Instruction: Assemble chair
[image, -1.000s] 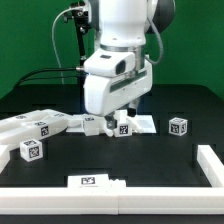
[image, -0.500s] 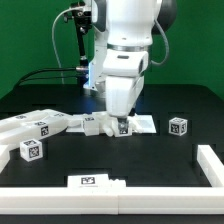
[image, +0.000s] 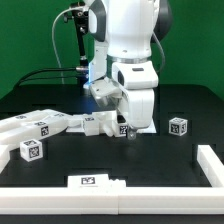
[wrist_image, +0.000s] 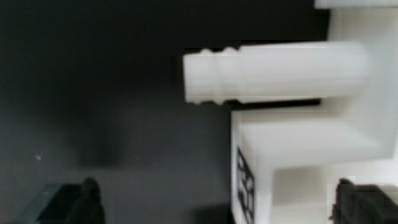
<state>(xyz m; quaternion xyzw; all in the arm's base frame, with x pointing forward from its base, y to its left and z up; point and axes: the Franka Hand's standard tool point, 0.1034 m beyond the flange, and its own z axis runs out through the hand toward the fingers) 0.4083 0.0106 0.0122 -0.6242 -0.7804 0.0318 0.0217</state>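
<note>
chair pieces (image: 48, 124) clustered at the exterior view's left, count unclear | two lone tagged blocks: front block (image: 31, 150), side block (image: 178, 126) at its right | one pegged piece (wrist_image: 267, 75) under gripper (wrist_image: 217, 203) | gripper spread wide, holding nothing | one marker board (image: 95, 181)

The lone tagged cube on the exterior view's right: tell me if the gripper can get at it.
Probably yes: the cube stands alone on the table, nothing over it, and the open gripper hangs close by.

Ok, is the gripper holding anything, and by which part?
Nothing: the gripper is open over a white chair piece, with one finger well clear of it.
</note>
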